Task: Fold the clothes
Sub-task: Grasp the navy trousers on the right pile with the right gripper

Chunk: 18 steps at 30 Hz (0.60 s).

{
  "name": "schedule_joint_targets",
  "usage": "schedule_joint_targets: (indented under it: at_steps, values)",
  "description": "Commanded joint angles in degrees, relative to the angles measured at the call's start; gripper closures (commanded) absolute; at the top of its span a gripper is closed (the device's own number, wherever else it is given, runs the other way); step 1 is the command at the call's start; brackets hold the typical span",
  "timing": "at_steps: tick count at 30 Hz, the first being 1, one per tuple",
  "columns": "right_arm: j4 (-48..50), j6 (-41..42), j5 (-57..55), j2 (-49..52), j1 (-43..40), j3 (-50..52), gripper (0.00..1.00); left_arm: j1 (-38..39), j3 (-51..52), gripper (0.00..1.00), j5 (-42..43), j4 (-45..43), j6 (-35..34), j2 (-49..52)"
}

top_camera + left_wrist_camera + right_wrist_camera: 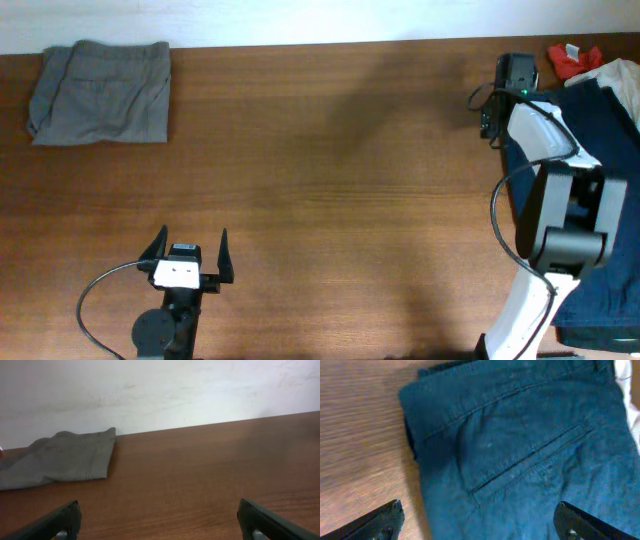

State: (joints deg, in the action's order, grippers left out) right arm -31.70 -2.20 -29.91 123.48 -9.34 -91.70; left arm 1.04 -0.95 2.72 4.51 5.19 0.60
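- The clothes (612,125), a navy pair, lie at the far right edge of the surface (350,180). Their long axis seems to run from the back toward the front, and they go off the side of the overhead view.
- The right arm (560,200) stands directly over them, so it is plainly the nearer one. The left arm (170,320) sits well apart, across bare wood at the front left.
- Seen from the right wrist, navy cloth fills nearly everything under the jaws. A slit pocket (530,460) slants across it, and the cloth's edge gives way to bare wood on the left of that view.
- The right jaws are spread wide, one fingertip (382,517) at each lower corner, with nothing between them. They look to hang just above the cloth, though from this angle I can't rule out that they brush it.
- The left jaws gape just as wide and hold nothing. They point toward a grey folded garment (60,457) at the back left.
- I'd guess the coming grasp belongs to the right arm, at that exposed edge or corner.
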Motion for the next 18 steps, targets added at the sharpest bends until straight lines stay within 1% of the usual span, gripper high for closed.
schedule_joint_targets:
  at_steps: [1, 8, 11, 13, 15, 18]
  values:
    - [1.84, -0.63, -1.18, 2.91, -1.11, -1.22, 0.01, -0.31, 0.46, 0.01, -0.17, 0.0, 0.94, -0.31]
    - [3.8, -0.59, -0.11, 6.54, -2.6, -1.2, 0.04, -0.31, 0.46, 0.01, -0.17, 0.0, 0.94, -0.31]
    - [4.11, -0.59, 4.0, 7.21, -3.15, -1.2, 0.04, -0.31, 0.46, 0.01, -0.17, 0.0, 0.94, -0.31]
    - [4.11, -0.59, 5.51, 7.43, -3.3, -1.2, 0.12, -0.31, 0.46, 0.01, -0.17, 0.0, 0.94, -0.31]
    - [4.11, -0.57, 4.87, 7.43, -3.39, -1.2, 0.41, -0.31, 0.46, 0.01, -0.17, 0.0, 0.94, -0.31]
    - [3.69, -0.57, 3.13, 7.41, -3.43, -1.22, 0.6, -0.31, 0.46, 0.01, -0.17, 0.0, 0.94, -0.31]
